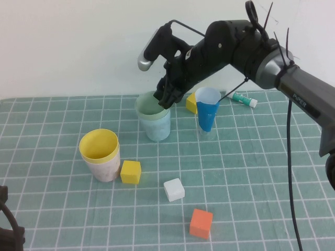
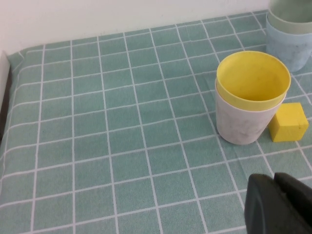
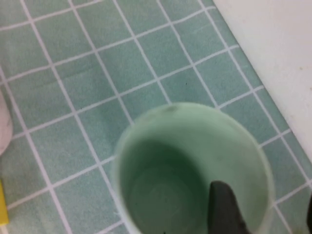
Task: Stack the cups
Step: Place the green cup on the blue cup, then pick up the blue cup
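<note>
Checked cloth (image 1: 251,172): right gripper (image 1: 163,99) fingers straddle green cup (image 1: 149,107) rim.

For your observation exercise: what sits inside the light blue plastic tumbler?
A sage green plastic tumbler is nested inside the light blue plastic tumbler, with only its rim showing above. Its lower body is hidden by the blue wall. The right claw hovers at that rim.

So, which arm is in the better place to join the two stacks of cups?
Probably the right. The right gripper hangs at the green cup's rim, nested in the blue cup. The left gripper sits high, shut, near the yellow cup.
</note>
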You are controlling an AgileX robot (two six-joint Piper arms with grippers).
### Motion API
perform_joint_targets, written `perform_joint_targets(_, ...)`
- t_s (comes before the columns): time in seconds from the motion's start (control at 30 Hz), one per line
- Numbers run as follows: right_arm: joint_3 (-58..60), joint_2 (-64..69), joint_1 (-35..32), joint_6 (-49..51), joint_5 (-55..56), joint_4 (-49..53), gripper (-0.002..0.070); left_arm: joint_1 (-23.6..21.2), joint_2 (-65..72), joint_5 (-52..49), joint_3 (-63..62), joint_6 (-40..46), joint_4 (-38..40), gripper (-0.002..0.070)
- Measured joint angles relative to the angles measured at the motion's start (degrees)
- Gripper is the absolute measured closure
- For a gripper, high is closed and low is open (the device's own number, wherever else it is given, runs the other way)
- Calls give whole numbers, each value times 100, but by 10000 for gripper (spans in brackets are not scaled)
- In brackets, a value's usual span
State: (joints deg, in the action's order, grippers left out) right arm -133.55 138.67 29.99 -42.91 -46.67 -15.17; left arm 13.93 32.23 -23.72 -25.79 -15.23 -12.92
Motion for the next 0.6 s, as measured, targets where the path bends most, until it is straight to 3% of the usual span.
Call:
perform_joint_targets(0.47,-3,487,0,-13,27,-346,327,0,0,13,0,0,0,676)
perform_joint_targets(0.57,-3,529,0,-13,27,-385,390,0,0,13,0,0,0,676)
perform_joint_targets(0.6,-3,552,0,-13,27,-385,450,0,0,13,0,0,0,676)
